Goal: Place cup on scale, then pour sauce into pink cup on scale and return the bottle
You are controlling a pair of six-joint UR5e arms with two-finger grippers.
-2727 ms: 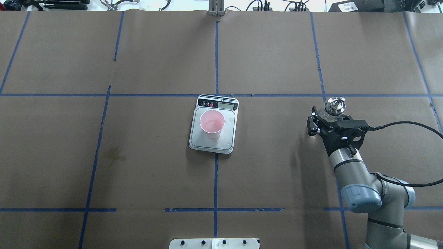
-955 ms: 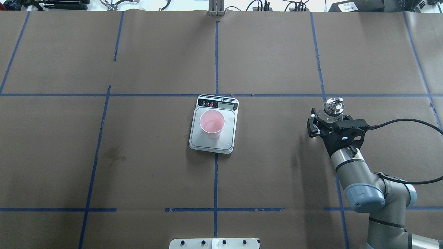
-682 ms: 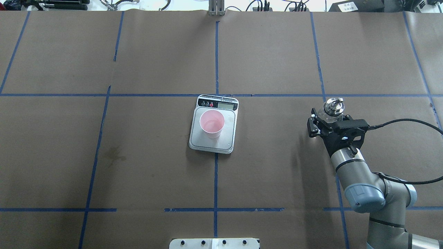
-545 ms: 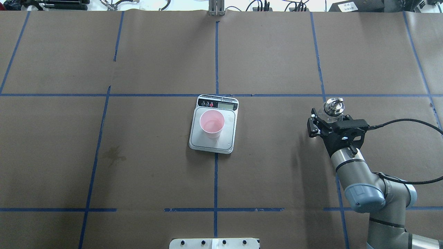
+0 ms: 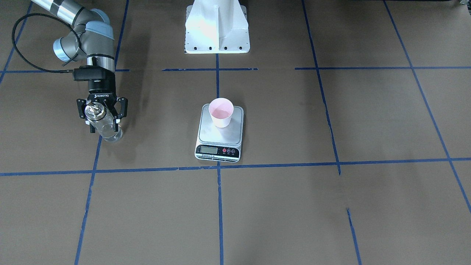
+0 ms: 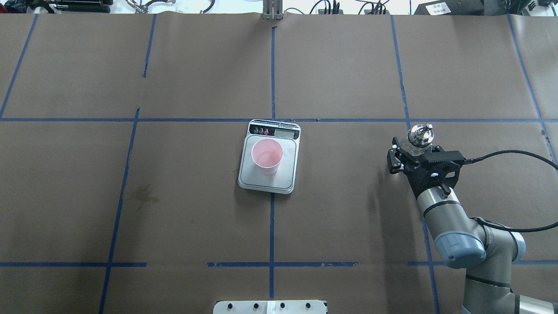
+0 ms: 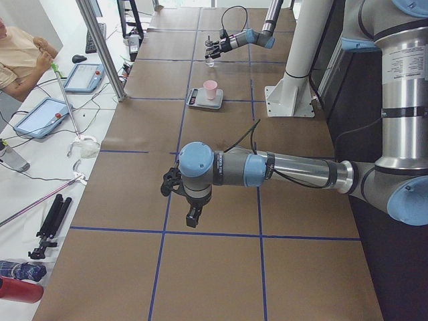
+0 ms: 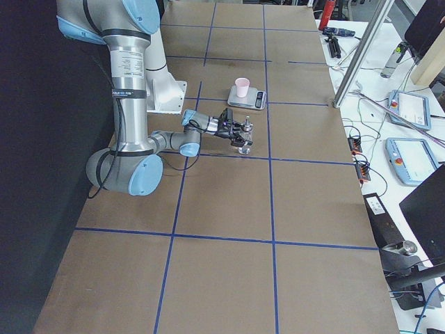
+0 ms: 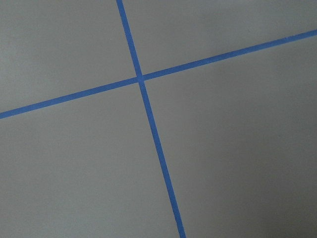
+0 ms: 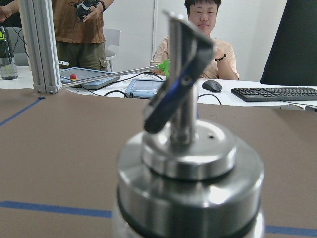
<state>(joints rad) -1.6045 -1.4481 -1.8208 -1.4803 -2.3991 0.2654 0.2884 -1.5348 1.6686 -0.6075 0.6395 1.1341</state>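
- Right claw (image 5: 103,122) clamped on bottle (image 5: 110,134), upright on table (image 5: 294,202), well to robot's right of scale (image 5: 220,137).
- Cup (image 5: 221,112) on scale platform.
- Left claw (image 7: 194,219): wide open.

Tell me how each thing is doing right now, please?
pink paper cup: upright on the scale's platform.
kitchen scale: flat on the table, carrying the cup.
glass bottle: upright, pourer cap on, gripped by the right tool.
right tool: shut on the bottle.
left tool: hanging over the table; wide open.
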